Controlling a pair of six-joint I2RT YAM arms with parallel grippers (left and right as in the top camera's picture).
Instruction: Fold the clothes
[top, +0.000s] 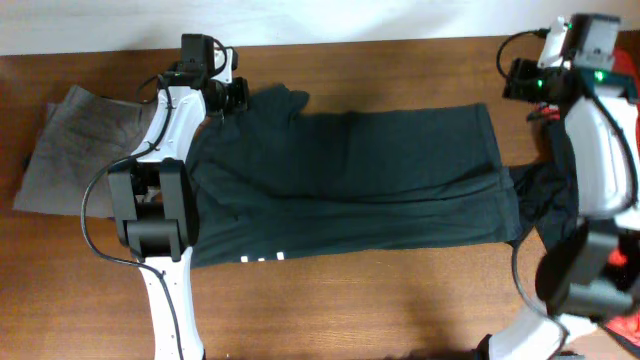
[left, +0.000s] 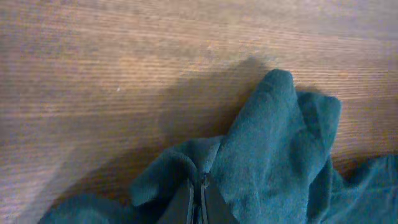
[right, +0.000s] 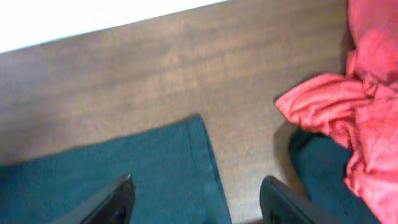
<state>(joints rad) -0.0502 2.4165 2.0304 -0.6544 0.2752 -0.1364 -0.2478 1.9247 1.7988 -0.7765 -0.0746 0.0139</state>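
Observation:
The large black top (top: 360, 170) lies spread across the table, with white lettering (top: 262, 258) at its near edge. My left gripper (top: 236, 96) is at the top's far left corner. In the left wrist view it (left: 200, 190) is shut on a bunched fold of the dark cloth (left: 273, 143). My right gripper (top: 520, 80) hangs over the top's far right corner. In the right wrist view it (right: 199, 199) stands open with the cloth's edge (right: 186, 168) flat between the fingers. A red garment (right: 367, 118) lies crumpled to the right, over another dark garment (right: 317, 168).
A grey cloth (top: 70, 150) lies flat at the table's left end, beside the left arm. The plain black garment (top: 545, 200) sits under the right arm, and red cloth (top: 625, 330) shows at the near right corner. The table's far edge (right: 124, 28) is close beyond the right gripper.

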